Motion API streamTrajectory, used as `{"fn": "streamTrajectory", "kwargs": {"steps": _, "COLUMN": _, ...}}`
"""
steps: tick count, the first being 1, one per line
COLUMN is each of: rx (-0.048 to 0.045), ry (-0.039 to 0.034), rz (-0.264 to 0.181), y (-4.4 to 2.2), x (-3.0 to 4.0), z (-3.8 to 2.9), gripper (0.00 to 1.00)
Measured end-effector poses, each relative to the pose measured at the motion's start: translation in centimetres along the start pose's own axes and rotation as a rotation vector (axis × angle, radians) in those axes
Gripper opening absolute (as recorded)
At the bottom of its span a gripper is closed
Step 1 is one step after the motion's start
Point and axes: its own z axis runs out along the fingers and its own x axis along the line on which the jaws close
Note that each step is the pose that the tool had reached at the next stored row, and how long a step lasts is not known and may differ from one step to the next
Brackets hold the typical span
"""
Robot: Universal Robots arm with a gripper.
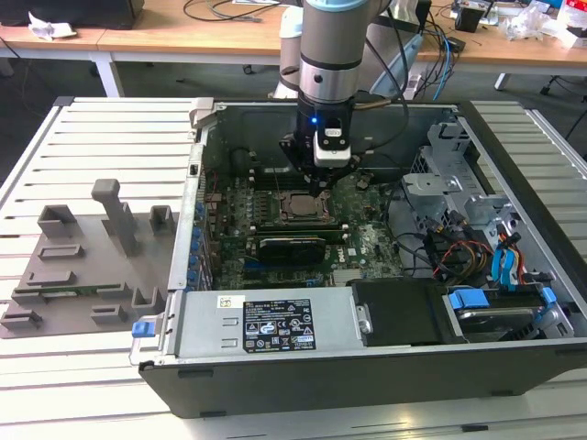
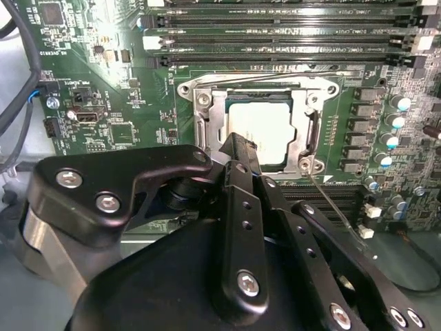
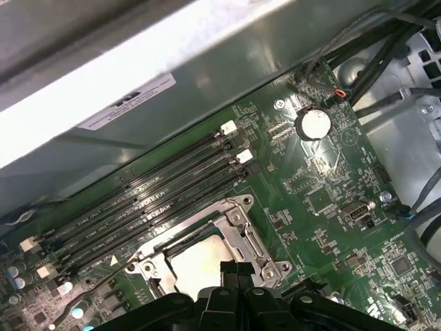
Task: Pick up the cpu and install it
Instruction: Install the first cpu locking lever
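The cpu [image 2: 267,126] is a flat silvery square lying level inside the metal-framed socket [image 2: 204,102] on the green motherboard. It also shows as a pale square in the first wrist view [image 3: 198,267] and as a small square inside the open computer case in the exterior view [image 1: 298,208]. My gripper [image 2: 238,147] hangs just over the cpu's right edge with its black fingers pressed together and nothing between them. Its tips [image 3: 235,268] overlap the cpu's edge in both wrist views. In the exterior view the gripper [image 1: 320,186] points down at the socket.
Long memory slots [image 2: 275,34] run beside the socket, and a thin wire lever [image 2: 332,201] lies along its side. The case walls [image 1: 197,183], a power supply [image 1: 266,325] and a drive cage with cables [image 1: 477,247] surround the board. A grey tray with upright holders [image 1: 83,266] sits at the exterior view's left.
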Motion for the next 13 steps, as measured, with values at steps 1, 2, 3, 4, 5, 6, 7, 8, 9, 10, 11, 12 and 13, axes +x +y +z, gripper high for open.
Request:
{"fn": "streamTrajectory", "kwargs": {"steps": 1, "rx": -0.0003, "ry": -0.0003, "rz": -0.008, "y": 0.00, "x": 0.00, "z": 0.00, "gripper": 0.11}}
{"fn": "streamTrajectory", "kwargs": {"steps": 2, "rx": -0.0008, "ry": -0.0009, "rz": -0.020, "y": 0.00, "x": 0.00, "z": 0.00, "gripper": 0.11}}
{"fn": "streamTrajectory", "kwargs": {"steps": 3, "rx": -0.0013, "ry": -0.0015, "rz": -0.033, "y": 0.00, "x": 0.00, "z": 0.00, "gripper": 0.11}}
{"fn": "streamTrajectory", "kwargs": {"steps": 4, "rx": -0.0015, "ry": -0.0018, "rz": -0.040, "y": 0.00, "x": 0.00, "z": 0.00, "gripper": 0.11}}
{"fn": "streamTrajectory", "kwargs": {"steps": 5, "rx": -0.0017, "ry": -0.0020, "rz": -0.044, "y": 0.00, "x": 0.00, "z": 0.00, "gripper": 0.11}}
{"fn": "streamTrajectory", "kwargs": {"steps": 6, "rx": -0.0018, "ry": -0.0022, "rz": -0.050, "y": 0.00, "x": 0.00, "z": 0.00, "gripper": 0.11}}
{"fn": "streamTrajectory", "kwargs": {"steps": 7, "rx": -0.0021, "ry": -0.0024, "rz": -0.054, "y": 0.00, "x": 0.00, "z": 0.00, "gripper": 0.11}}
{"fn": "streamTrajectory", "kwargs": {"steps": 8, "rx": -0.0025, "ry": -0.0029, "rz": -0.064, "y": 0.00, "x": 0.00, "z": 0.00, "gripper": 0.11}}
{"fn": "streamTrajectory", "kwargs": {"steps": 9, "rx": -0.0027, "ry": -0.0032, "rz": -0.072, "y": 0.00, "x": 0.00, "z": 0.00, "gripper": 0.11}}
{"fn": "streamTrajectory", "kwargs": {"steps": 10, "rx": -0.0030, "ry": -0.0036, "rz": -0.079, "y": 0.00, "x": 0.00, "z": 0.00, "gripper": 0.11}}
{"fn": "streamTrajectory", "kwargs": {"steps": 11, "rx": -0.0031, "ry": -0.0038, "rz": -0.084, "y": 0.00, "x": 0.00, "z": 0.00, "gripper": 0.11}}
{"fn": "streamTrajectory", "kwargs": {"steps": 12, "rx": -0.0036, "ry": -0.0043, "rz": -0.096, "y": 0.00, "x": 0.00, "z": 0.00, "gripper": 0.11}}
{"fn": "streamTrajectory", "kwargs": {"steps": 13, "rx": -0.0039, "ry": -0.0046, "rz": -0.101, "y": 0.00, "x": 0.00, "z": 0.00, "gripper": 0.11}}
